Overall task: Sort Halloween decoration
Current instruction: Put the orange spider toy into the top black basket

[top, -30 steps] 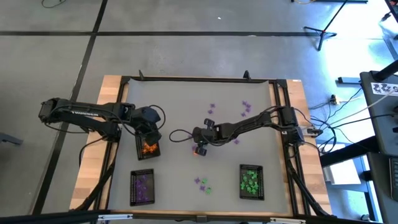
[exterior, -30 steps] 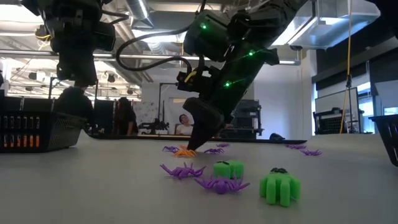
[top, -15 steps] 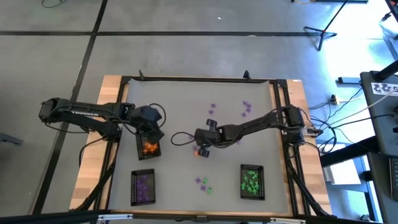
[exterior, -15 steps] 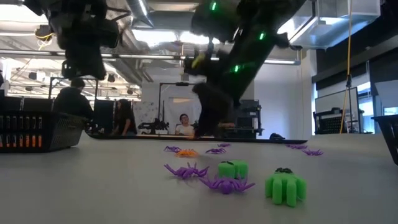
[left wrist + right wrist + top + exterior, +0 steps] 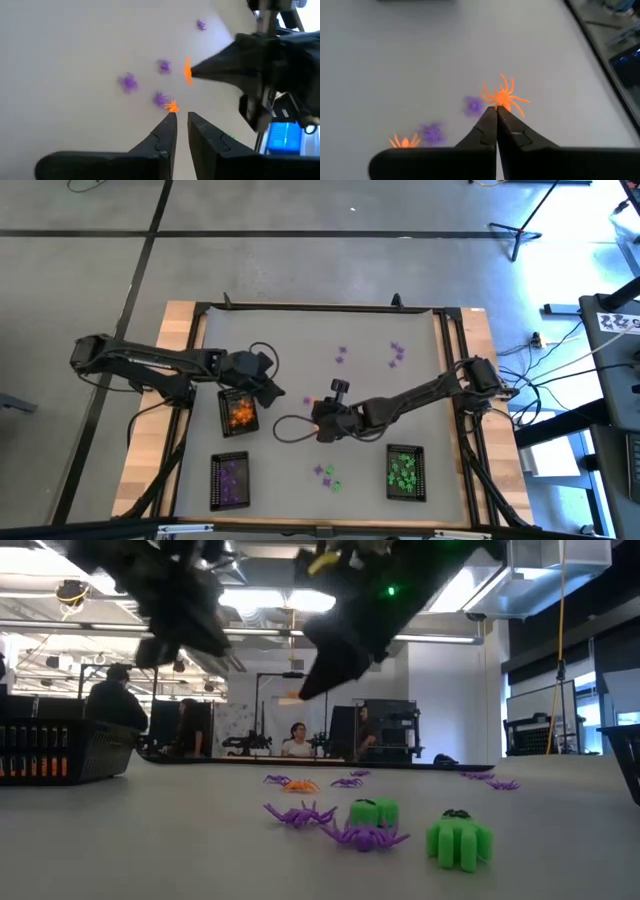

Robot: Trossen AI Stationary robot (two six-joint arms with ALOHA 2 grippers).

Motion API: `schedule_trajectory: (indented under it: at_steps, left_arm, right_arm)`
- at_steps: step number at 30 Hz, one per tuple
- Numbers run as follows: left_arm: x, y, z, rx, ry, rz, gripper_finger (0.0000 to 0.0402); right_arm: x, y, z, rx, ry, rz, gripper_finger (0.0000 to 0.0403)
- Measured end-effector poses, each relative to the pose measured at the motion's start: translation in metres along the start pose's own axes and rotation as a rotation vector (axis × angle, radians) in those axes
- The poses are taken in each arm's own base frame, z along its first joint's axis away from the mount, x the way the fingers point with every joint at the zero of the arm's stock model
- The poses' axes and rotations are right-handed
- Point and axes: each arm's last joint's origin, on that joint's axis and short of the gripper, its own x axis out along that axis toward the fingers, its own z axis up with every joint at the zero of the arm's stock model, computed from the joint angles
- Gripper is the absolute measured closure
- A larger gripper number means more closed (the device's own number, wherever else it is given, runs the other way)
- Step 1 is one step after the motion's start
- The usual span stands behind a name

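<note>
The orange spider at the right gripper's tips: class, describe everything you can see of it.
The orange spider looks like a tiny plastic toy with a small round body and thin curved legs fanning outward. It is pinched at the very tip of the right gripper, whose fingers are shut on it, and held above the grey table, touching nothing else. The left wrist view shows it edge-on at those same tips.

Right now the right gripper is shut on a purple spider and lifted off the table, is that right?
Not quite. The right gripper is shut and lifted off the table, but the spider pinched at its tips is orange, not purple. The right wrist view shows it clearly, with purple spiders lying on the table below.
</note>
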Motion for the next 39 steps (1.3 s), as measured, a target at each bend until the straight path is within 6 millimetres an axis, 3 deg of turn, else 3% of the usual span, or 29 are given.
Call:
schedule_trajectory:
  at_steps: [8, 15, 29, 39]
  left_arm:
    - [0.052, 0.006, 0.007, -0.047, 0.133, -0.095, 0.0356]
    - [0.079, 0.017, 0.016, -0.055, 0.165, -0.173, 0.0355]
    - [0.082, 0.024, 0.029, -0.055, 0.161, -0.229, 0.0355]
    - [0.083, 0.02, 0.024, -0.115, 0.183, -0.231, 0.0356]
  right_arm:
    - [-0.01, 0.004, 0.014, -0.012, -0.042, 0.005, 0.0403]
    - [-0.009, 0.004, 0.014, -0.002, -0.035, 0.039, 0.0403]
    - [-0.008, 0.005, 0.009, 0.006, -0.002, 0.069, 0.0403]
    - [-0.002, 0.008, 0.006, -0.007, 0.0, 0.026, 0.0403]
